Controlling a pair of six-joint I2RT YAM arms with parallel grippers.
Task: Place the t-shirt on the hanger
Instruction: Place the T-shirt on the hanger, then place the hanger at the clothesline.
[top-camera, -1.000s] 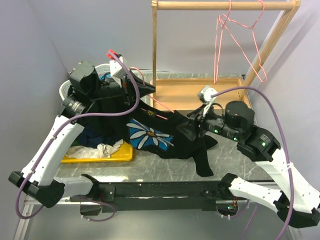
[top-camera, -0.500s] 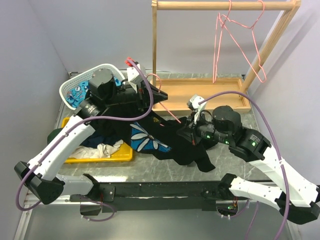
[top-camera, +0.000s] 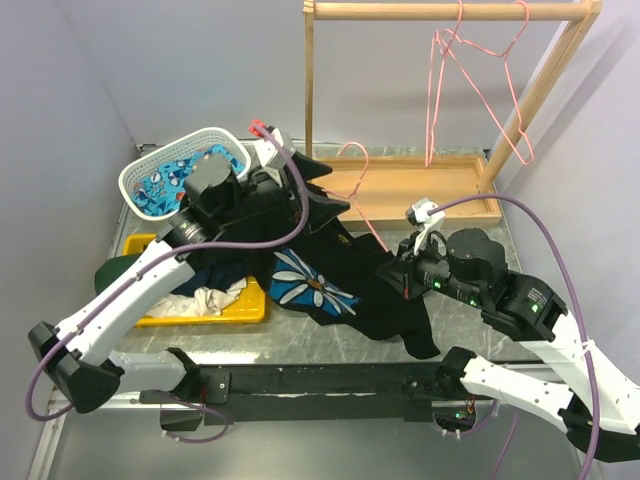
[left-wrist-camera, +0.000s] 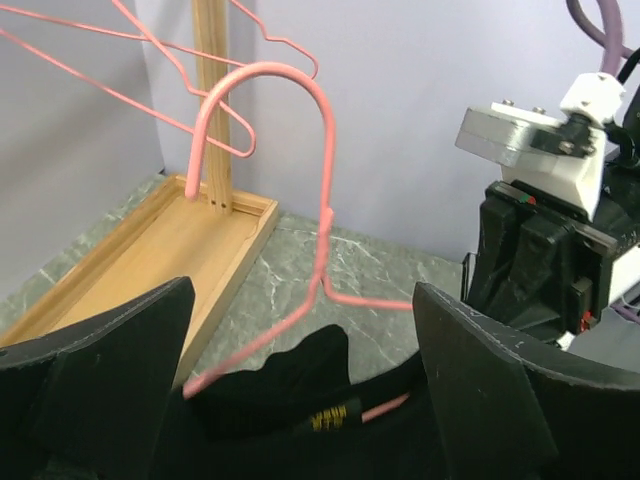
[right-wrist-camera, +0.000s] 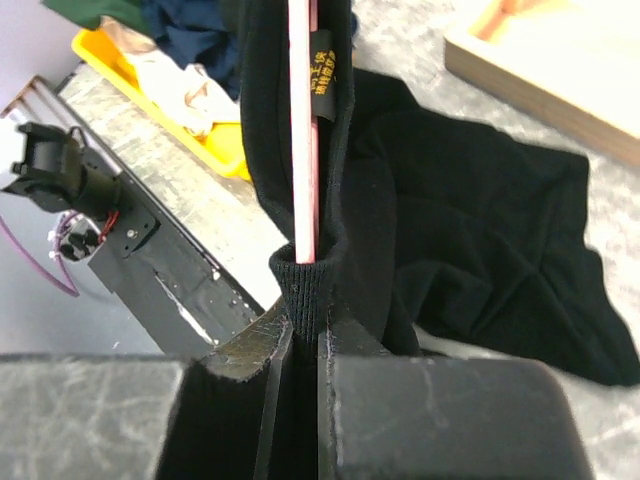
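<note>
Item: t-shirt (top-camera: 350, 285). We are recording a black short-sleeved knit held up by its collar above the table (top-camera: 300, 338), between the two arms and in front of the rack. A round flower print (top-camera: 312, 283) in blue and white is facing up on the chest. One sleeve is trailing toward the near edge. The collar (right-wrist-camera: 300, 285) is ribbed and is carrying a small black label (right-wrist-camera: 322, 70) with gold lettering.

Item: hanger (right-wrist-camera: 303, 150). We are listing a thin pink wire piece. One straight run is passing inside the collar, and the curved hook is standing clear of the cloth, above the neck opening.

Item: right gripper (right-wrist-camera: 305, 345). Its fingers are pressing together and pinching the ribbed collar right where the wire is entering it.

Item: left gripper (left-wrist-camera: 302, 330). Its black fingers are standing spread wide, one on each side of the neck opening and hook, gripping nothing.

Item: table. We are noting a grey, veined, stone-look surface.

Item: rack (top-camera: 455, 10). It is plain light wood, with a round rail on square posts over a shallow tray base; two more hangers (top-camera: 480, 90) of pink wire are hanging from the rail.

Item: basket (top-camera: 150, 165). It is white perforated plastic, oval, sitting at the far left.

Item: tray (top-camera: 200, 312). It is yellow plastic, shallow, holding a white cloth (top-camera: 215, 298) and dark garments.
</note>
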